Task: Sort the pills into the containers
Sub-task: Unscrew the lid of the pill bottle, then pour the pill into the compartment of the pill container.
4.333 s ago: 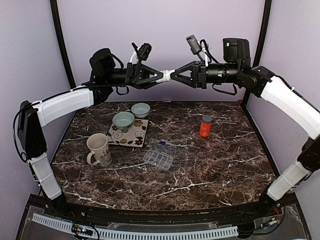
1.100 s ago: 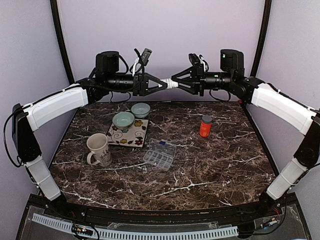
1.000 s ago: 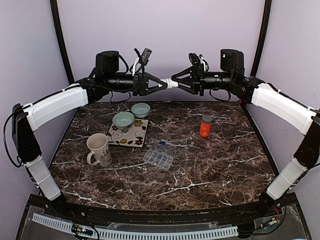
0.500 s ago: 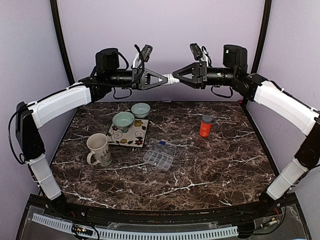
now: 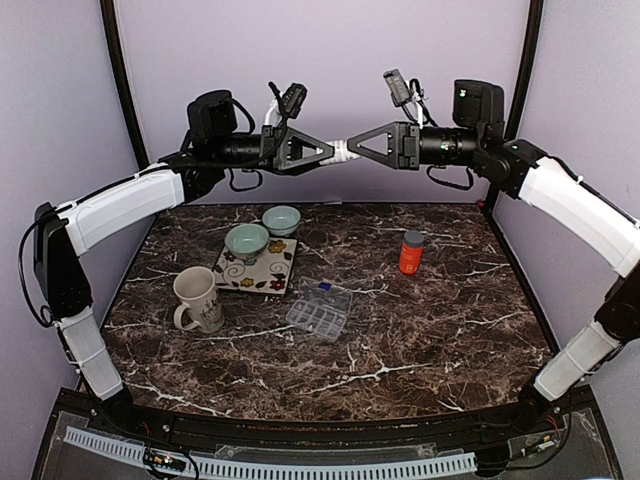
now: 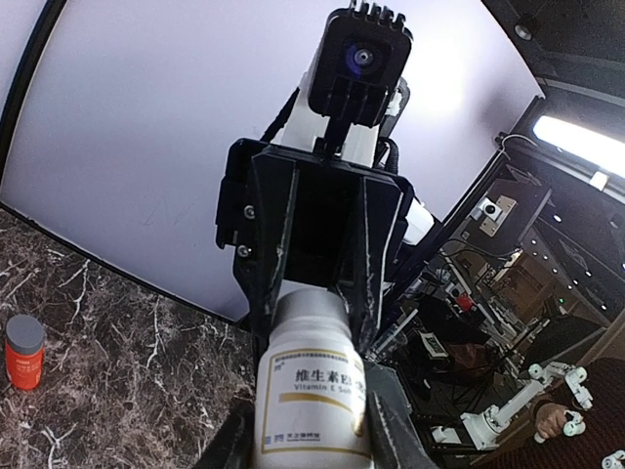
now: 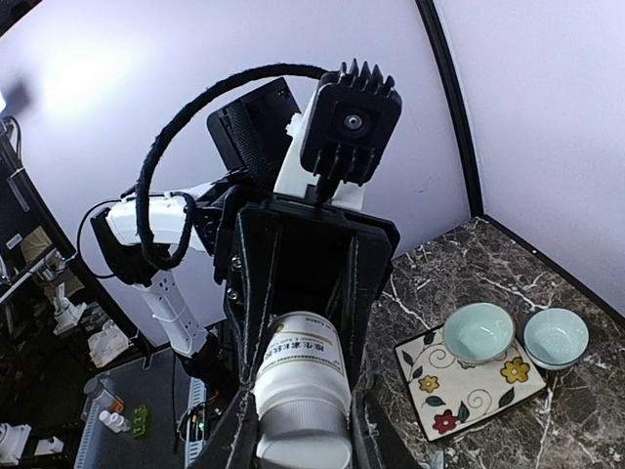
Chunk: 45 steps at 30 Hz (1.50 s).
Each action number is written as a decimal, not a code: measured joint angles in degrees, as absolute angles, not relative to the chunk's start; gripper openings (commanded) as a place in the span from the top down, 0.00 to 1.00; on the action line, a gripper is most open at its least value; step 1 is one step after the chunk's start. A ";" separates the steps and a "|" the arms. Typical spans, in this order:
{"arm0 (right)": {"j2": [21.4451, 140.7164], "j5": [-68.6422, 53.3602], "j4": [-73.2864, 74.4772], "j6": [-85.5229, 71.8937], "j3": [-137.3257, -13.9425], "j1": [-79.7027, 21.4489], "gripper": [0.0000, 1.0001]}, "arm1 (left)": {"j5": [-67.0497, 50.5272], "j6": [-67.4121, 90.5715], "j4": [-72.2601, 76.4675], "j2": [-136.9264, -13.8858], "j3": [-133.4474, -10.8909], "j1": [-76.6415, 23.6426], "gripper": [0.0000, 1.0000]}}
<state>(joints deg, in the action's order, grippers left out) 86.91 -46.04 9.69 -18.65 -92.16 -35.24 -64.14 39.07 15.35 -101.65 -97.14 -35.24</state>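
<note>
High above the table's back edge, a white pill bottle (image 5: 343, 152) with a gold-edged label (image 6: 314, 396) lies level between my two grippers. My left gripper (image 5: 333, 153) is shut on the bottle's body (image 6: 312, 440). My right gripper (image 5: 353, 150) is shut on the cap end (image 7: 303, 440). No pills show. The containers are the cells of a clear organiser box (image 5: 319, 310), which lies on the marble table well below both grippers, near the middle.
An orange bottle (image 5: 411, 252) stands at the back right of the table (image 5: 440, 330). A cream mug (image 5: 198, 299) stands at the left. Two pale green bowls (image 5: 246, 242) (image 5: 281, 220) sit by a floral mat (image 5: 256, 272).
Both grippers and the bottle between them have stayed at the same height, and the right wrist has turned. The left grip is unchanged; the right gripper has closed a little further. Nothing on the table has moved.
</note>
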 measured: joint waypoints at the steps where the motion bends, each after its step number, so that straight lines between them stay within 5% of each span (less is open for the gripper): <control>1: 86.80 -45.76 9.91 -17.87 -92.16 -35.24 0.96 | -64.36 39.72 15.75 -101.82 -97.14 -35.16 1.00; 21: 84.07 -39.97 12.21 -14.13 -90.30 -35.07 0.97 | -65.21 42.02 20.97 -101.95 -95.26 -33.87 1.00; 45: 80.34 -30.50 7.05 -21.47 -79.77 -33.69 1.00 | -43.57 39.83 37.41 -81.47 -55.09 -39.44 1.00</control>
